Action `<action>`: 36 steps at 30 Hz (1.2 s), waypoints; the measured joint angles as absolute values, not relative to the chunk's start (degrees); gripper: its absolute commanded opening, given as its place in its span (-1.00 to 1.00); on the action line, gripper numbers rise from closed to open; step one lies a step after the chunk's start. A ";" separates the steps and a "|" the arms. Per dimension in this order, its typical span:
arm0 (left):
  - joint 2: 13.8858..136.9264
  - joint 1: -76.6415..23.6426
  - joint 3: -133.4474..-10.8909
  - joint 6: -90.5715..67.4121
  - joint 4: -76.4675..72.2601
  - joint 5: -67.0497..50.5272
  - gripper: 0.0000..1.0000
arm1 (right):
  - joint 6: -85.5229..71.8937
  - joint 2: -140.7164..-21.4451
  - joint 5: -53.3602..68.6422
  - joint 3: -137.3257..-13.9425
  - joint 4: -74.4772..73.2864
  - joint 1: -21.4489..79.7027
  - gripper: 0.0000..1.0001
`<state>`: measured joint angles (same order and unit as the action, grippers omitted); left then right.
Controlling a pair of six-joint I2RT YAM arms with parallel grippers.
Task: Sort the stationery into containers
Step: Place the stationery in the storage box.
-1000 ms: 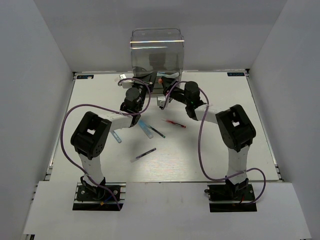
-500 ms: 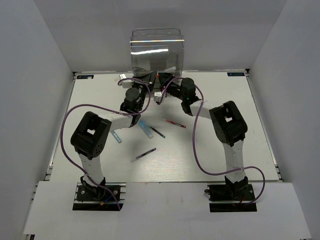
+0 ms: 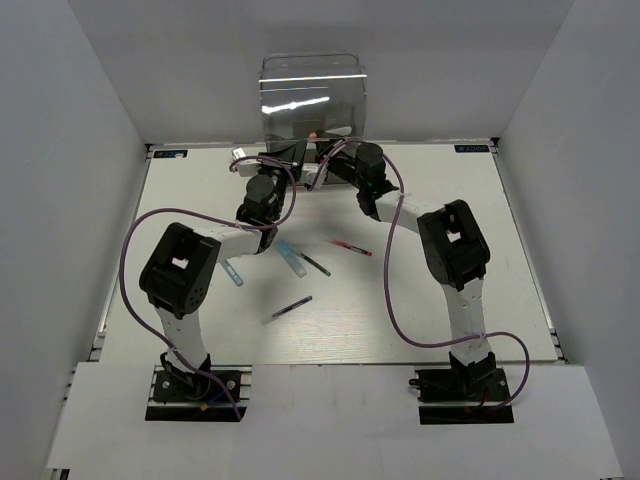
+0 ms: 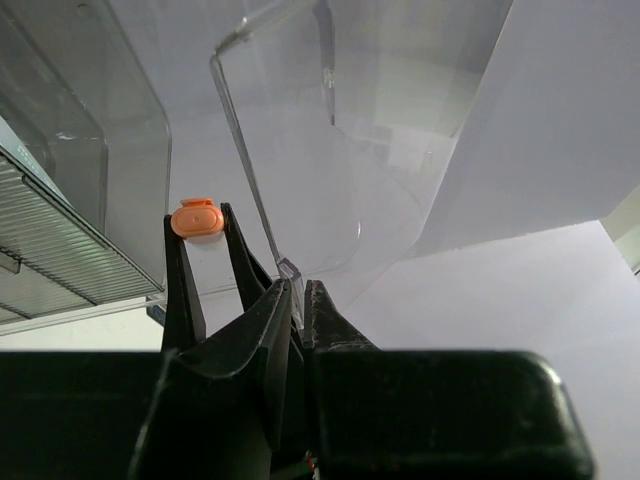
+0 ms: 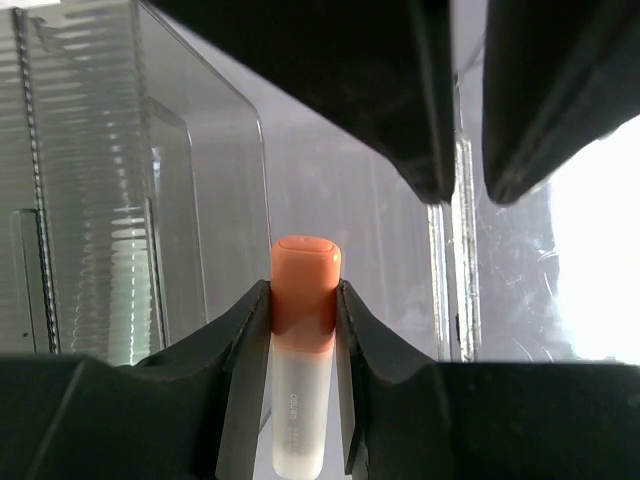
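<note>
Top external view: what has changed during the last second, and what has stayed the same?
The right gripper, shut on the orange-capped marker, moved farther away and slightly left, up to the clear box. Nothing was grasped or released. The left gripper stayed clamped on the clear drawer edge; the loose pens on the table did not move.

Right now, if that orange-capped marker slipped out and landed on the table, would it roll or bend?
Probably stiff: the orange-capped marker stands straight in the right tool. Its smooth, round barrel would likely roll on the table, and may be slippery. It is small and plastic, so probably light. The left tool pinches a clear plastic panel, so it couldn't catch the marker.
</note>
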<state>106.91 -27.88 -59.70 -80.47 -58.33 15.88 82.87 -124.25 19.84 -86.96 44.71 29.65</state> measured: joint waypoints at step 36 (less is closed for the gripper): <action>91.79 -27.88 -40.95 -78.06 -62.63 15.86 -0.49 | 72.82 -126.74 13.43 -89.17 39.70 29.21 -1.00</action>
